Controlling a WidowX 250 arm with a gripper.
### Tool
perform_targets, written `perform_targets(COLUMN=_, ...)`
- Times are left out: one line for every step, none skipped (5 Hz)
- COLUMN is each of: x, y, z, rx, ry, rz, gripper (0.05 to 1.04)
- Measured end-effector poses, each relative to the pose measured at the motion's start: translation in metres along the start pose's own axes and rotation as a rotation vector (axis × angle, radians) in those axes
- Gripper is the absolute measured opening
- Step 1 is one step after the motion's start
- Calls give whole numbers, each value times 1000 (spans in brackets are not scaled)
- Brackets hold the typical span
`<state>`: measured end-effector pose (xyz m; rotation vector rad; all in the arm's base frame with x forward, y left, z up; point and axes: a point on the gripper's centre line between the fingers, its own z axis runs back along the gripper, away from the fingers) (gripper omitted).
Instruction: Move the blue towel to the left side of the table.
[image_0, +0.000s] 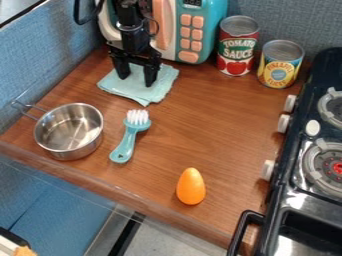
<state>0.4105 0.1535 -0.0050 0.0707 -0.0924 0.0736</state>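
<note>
A brown wood table (227, 120) spans the center. Blue fabric walls (40, 60) stand upper left and upper right. Gray floor (163, 235) shows at bottom center.

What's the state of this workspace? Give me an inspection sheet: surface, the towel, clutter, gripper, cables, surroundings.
Surface: brown wood-look table; spills, nothing seen.
Towel: towel spread out near the back, in front of the microwave, edges uneven; not at the table's left side.
Clutter: pot at left, brush beside it, bristles toward the towel; orange egg near the front edge; tomato can and yellow can upright at the back.
Gripper: gripper over the towel, fingers apart, nothing held.
Cables: black loop at upper left, beside the arm.
Surroundings: stove along the right; blue wall behind the cans.
</note>
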Motion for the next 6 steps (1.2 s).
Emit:
perform_targets(x=-2, y=8, z=0, rx=19, ry=4, rz=0, gripper=1001)
perform_targets(x=-6, y=9, z=0, rx=19, ry=7, rz=-1, gripper=1001)
perform_targets(x=-20, y=16, z=3, rx=-12, ry=19, rz=13, gripper=1001)
perform_targets(x=-18, y=15, z=7, rx=-45, ry=14, rz=11, gripper=999)
perform_targets(x=-10, y=16, z=37, rx=-42, ry=-49, rz=15, gripper=999)
perform_targets(x=-15, y=15, z=52, rx=-36, ry=-67, rz=2, gripper=999)
